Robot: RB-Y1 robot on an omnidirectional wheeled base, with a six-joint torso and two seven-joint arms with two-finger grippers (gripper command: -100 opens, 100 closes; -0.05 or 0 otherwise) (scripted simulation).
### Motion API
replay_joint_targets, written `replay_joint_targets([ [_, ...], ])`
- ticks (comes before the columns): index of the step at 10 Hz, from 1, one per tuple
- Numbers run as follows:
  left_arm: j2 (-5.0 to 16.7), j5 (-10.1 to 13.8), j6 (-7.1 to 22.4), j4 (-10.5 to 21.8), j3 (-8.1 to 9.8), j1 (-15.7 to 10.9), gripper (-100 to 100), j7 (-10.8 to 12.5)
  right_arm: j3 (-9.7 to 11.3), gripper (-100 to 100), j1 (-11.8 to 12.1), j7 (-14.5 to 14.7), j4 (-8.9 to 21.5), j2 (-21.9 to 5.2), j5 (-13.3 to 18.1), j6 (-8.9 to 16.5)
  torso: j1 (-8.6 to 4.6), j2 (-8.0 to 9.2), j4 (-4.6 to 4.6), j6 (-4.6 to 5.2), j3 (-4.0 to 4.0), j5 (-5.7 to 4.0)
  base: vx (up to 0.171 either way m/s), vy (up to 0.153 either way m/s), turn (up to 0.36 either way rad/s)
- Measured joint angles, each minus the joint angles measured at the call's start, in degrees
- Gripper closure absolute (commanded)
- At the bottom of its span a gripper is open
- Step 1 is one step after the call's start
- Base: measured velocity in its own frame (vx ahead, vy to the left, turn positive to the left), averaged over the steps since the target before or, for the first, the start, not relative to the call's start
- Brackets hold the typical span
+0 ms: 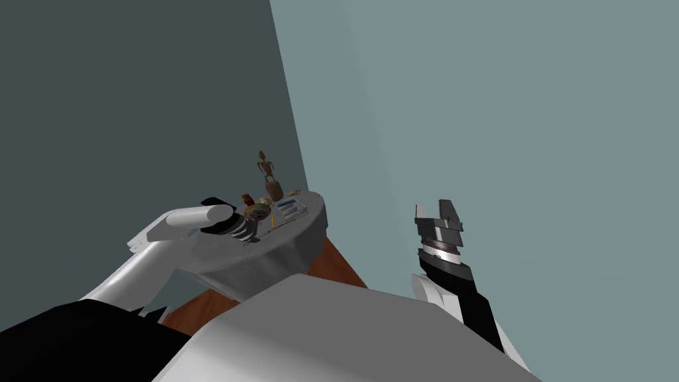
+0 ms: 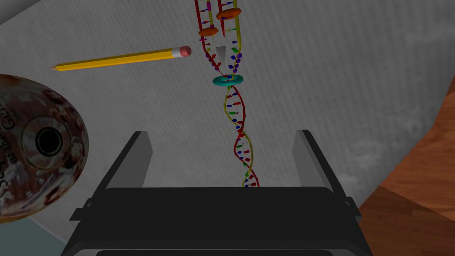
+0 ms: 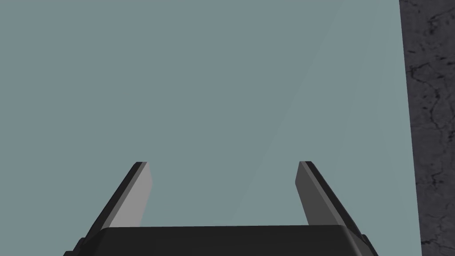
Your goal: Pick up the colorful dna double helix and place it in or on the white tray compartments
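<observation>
Standing wide apart, the two thin grey fingers of the left gripper [image 2: 224,155] are open and hold nothing, low over a round table [image 1: 278,262] draped in a grey woven cloth [image 2: 337,89]. The right gripper [image 1: 443,222] is raised at the robot's right side, well apart from the table, its blades likewise spread and empty before a plain blue-grey wall [image 1: 497,99]. Between the left fingers lies the colourful DNA double helix [image 2: 240,135], a slim twisted ladder of red and yellow strands with small blue, green and red rungs. It rests on the cloth, runs from the dark gripper body straight away along the gap, and touches neither finger. Further along, a teal ring [image 2: 228,80] encircles it, and beyond the ring it splits into two ladder strands, each carrying an orange disc [image 2: 208,32]. Beside that far part a yellow pencil [image 2: 120,58] with a pink eraser lies on the cloth, eraser end towards the helix but apart from it. On the pencil's side, closer to the gripper, sits a brown mottled rounded vessel [image 2: 35,146] with a dark round opening. On the opposite side the cloth's edge gives way to a reddish wooden floor [image 2: 413,178]. Past the left gripper in the head view, a small white tray [image 1: 290,209] with blue marks lies on the tabletop, its compartments too small to tell, and behind it a slim brown figurine [image 1: 266,174] stands upright near the table's far edge
</observation>
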Motion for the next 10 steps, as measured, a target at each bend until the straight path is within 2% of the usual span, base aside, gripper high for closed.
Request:
replay_joint_targets([
  [6, 2.57, 1.91, 8.33, 4.48, 1.16, -0.41, -100, 1.74, 0.00, 0, 0.00, 0.00, 0.00, 0.00, 0.00, 0.00, -0.01, 0.02, 0.00, 0.00, 0.01, 0.00, 0.040, 0.008, -0.081],
  [9, 3.65, 2.40, 12.14, 6.66, 1.20, -0.79, -100, 2.28, 0.00, 0, 0.00, 0.00, 0.00, 0.00, 0.00, 0.00, -0.01, 0.03, 0.01, -0.01, 0.02, 0.00, 0.026, 0.007, -0.037],
  [10, 3.68, 2.41, 12.32, 6.73, 1.18, -0.81, 0, 2.30, 0.00, 0, 0.00, 0.00, 0.00, 0.00, 0.00, 0.00, -0.03, 0.09, 0.02, -0.02, 0.05, 0.00, 0.000, 0.000, 0.000],
])
